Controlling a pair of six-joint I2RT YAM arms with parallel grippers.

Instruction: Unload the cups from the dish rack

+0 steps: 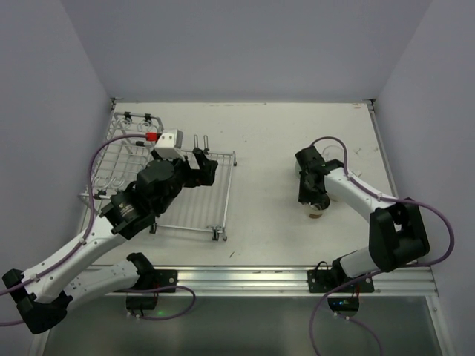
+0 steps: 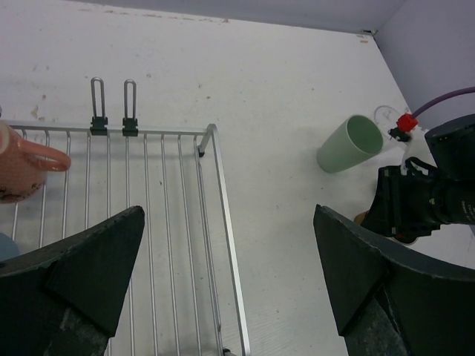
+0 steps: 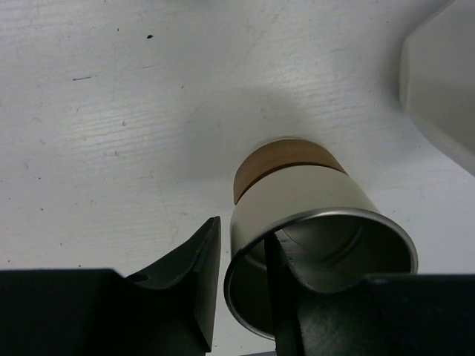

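The silver wire dish rack stands at the left; its bars and right rim show in the left wrist view. My left gripper hovers over the rack's right end, open wide and empty. A peach mug sits in the rack at the left edge. A cream cup with a brown base stands upright on the table. My right gripper straddles its rim, one finger inside and one outside, with small gaps to the wall. A pale green cup stands upright beside the right gripper.
A clear tumbler stands just behind the green cup. Two upright wire prongs rise at the rack's far rim. A pale rounded object fills the right wrist view's upper right. Walls close in the table on three sides.
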